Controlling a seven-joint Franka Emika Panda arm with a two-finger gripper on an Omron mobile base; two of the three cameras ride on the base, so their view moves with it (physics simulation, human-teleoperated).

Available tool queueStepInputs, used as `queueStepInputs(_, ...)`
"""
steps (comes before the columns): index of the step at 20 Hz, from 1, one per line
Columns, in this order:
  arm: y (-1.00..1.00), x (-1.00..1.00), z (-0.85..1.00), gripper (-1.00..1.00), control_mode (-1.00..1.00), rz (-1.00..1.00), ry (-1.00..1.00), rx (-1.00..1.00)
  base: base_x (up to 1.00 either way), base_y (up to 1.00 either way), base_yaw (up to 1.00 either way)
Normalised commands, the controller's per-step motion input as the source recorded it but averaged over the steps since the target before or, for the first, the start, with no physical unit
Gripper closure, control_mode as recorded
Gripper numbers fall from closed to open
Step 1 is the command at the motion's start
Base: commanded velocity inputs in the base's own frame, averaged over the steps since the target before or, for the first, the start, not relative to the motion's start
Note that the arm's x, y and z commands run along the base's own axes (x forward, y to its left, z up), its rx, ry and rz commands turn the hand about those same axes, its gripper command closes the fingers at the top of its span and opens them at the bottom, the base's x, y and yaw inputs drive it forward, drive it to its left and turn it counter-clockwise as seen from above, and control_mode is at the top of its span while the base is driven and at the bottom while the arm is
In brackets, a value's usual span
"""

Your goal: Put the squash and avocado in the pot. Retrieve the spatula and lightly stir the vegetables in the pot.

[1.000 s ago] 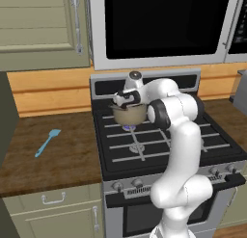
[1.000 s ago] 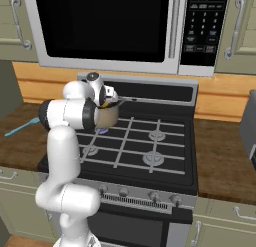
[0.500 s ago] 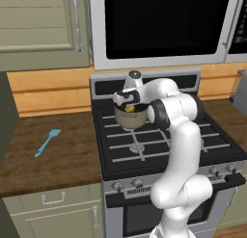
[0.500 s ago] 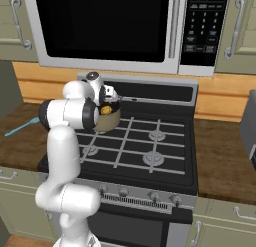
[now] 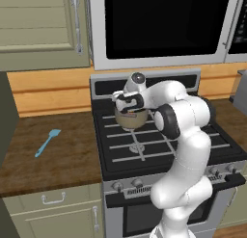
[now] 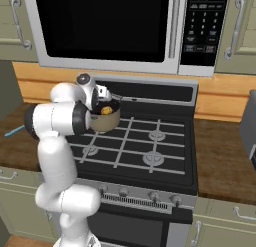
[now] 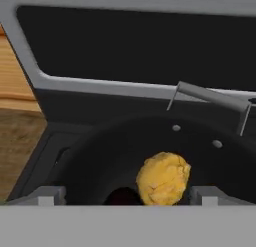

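The tan pot point(image 5: 131, 119) stands on the stove's back left burner. In the right base view the pot point(image 6: 105, 122) shows the yellow squash point(image 6: 106, 110) lying inside it. My gripper point(image 5: 126, 102) hangs open just above the pot's rim. In the hand view the squash point(image 7: 162, 178) rests free on the pot's dark inside point(image 7: 85, 156), between my spread fingertips point(image 7: 46, 195). A dark rounded lump beside it looks like the avocado point(image 7: 123, 196), cut off by the view's bottom. The light blue spatula point(image 5: 47, 142) lies on the wooden counter, left of the stove.
The stove point(image 5: 144, 148) has free burners in front and to the right of the pot. A microwave point(image 6: 105, 28) hangs low above the stove. The pot's loop handle point(image 7: 210, 97) points toward the stove's back panel. Wooden counter point(image 6: 225, 161) extends to the right.
My fingers have spread apart and the squash now lies loose in the pot. The arm has stayed over the pot.
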Motion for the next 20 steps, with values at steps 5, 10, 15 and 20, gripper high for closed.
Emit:
queueStepInputs(5,0.18,-1.0,0.21,-1.0,-1.0,-0.15,-0.05,0.13,0.0,0.0,0.0)
queueStepInputs(10,0.46,-1.0,0.48,-1.0,-1.0,-0.14,-0.09,0.09,0.0,0.0,0.0)
queueStepInputs(15,0.81,-0.73,0.15,-1.0,-1.0,-0.1,-0.08,0.06,0.0,0.0,0.0)
queueStepInputs(20,0.43,-0.26,0.01,-1.0,-1.0,0.09,0.08,0.0,0.0,0.0,0.0)
